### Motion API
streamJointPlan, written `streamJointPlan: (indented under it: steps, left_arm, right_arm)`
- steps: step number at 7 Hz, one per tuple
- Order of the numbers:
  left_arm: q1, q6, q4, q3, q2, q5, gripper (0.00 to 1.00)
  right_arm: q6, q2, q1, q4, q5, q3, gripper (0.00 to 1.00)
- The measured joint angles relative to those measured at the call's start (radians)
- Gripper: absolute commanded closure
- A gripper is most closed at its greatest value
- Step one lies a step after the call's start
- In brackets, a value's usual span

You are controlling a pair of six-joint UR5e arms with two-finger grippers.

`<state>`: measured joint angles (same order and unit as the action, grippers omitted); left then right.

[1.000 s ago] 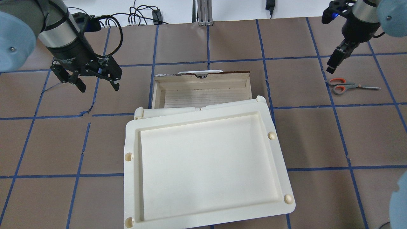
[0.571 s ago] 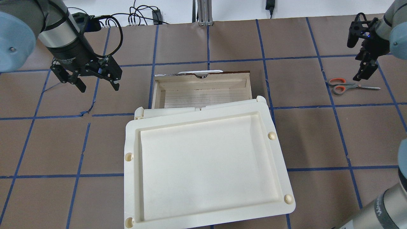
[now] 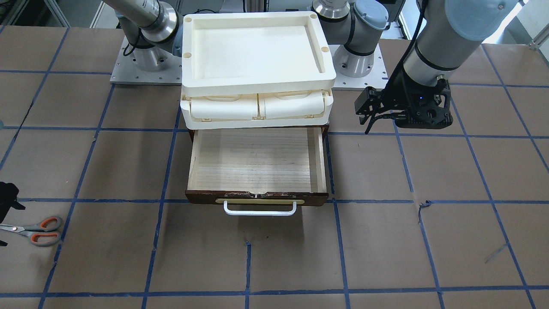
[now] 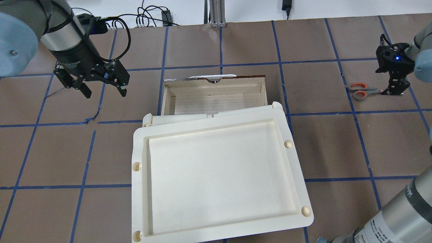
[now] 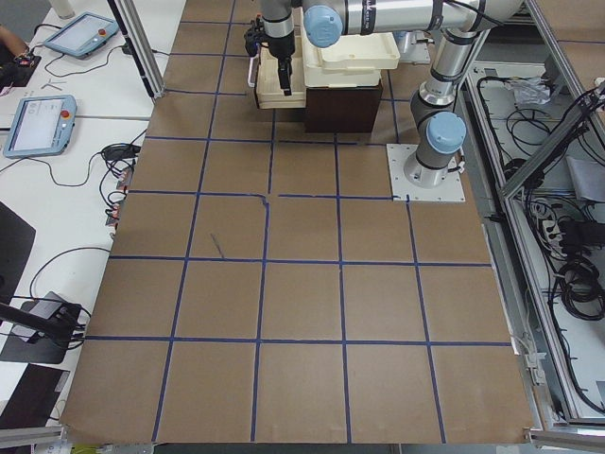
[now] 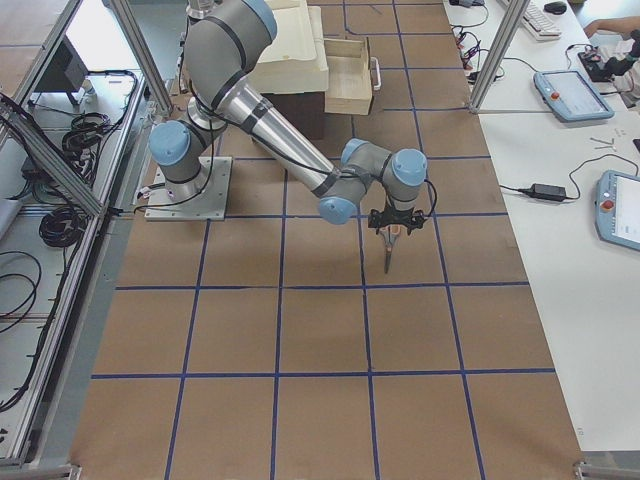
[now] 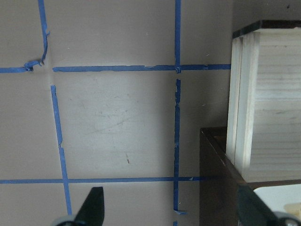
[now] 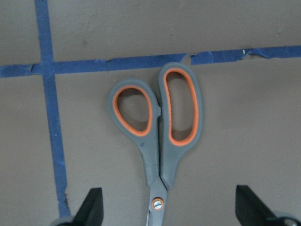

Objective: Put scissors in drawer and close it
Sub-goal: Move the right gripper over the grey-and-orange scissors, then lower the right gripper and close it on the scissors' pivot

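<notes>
The scissors [image 4: 360, 91] lie flat on the table at the far right, with grey handles and orange linings. They also show in the right wrist view [image 8: 160, 127] and at the left edge of the front view [image 3: 37, 231]. My right gripper [image 4: 394, 90] is open and low over the blades. Its fingertips [image 8: 91, 209] stand on either side of the pivot and do not touch it. The drawer [image 4: 216, 82] is pulled open and empty, and its pale wood floor [image 3: 257, 159] is bare. My left gripper [image 4: 104, 92] is open and empty, hovering left of the drawer.
The cream tray-topped unit [image 4: 219, 168] sits on the dark cabinet above the drawer. It also shows in the front view [image 3: 257, 51]. The white bar handle [image 3: 259, 210] faces away from the robot. Blue tape lines grid the brown table.
My right gripper has moved right and down, from above the scissors' handles to low over the blades, and the wrist has turned. The left arm and the drawer have not moved.
</notes>
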<state>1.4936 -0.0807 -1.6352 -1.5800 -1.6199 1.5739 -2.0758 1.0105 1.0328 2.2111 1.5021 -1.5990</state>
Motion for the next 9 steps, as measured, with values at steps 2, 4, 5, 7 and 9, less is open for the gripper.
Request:
streamJointPlan:
  steps: [2, 4, 5, 7, 9]
  left_arm:
    - [0.0, 0.0, 0.0, -0.002, 0.001, 0.0, 0.0]
    - [0.001, -0.002, 0.0, -0.004, 0.002, 0.0, 0.0]
    - [0.0, -0.002, -0.001, -0.006, 0.004, 0.0, 0.0]
    - [0.001, -0.003, 0.0, -0.011, 0.007, 0.0, 0.0]
    - [0.001, -0.004, 0.0, -0.013, 0.008, 0.001, 0.0]
  right_arm:
    - [-0.061, -0.045, -0.013, 0.063, -0.015, -0.01, 0.0]
    - [-0.062, -0.042, -0.015, 0.08, -0.009, -0.041, 0.1]
    - [-0.044, -0.03, -0.015, 0.077, -0.005, -0.049, 0.27]
    - [-0.028, -0.023, -0.014, 0.077, 0.006, -0.059, 0.43]
    - [-0.024, -0.026, -0.014, 0.077, 0.013, -0.063, 0.7]
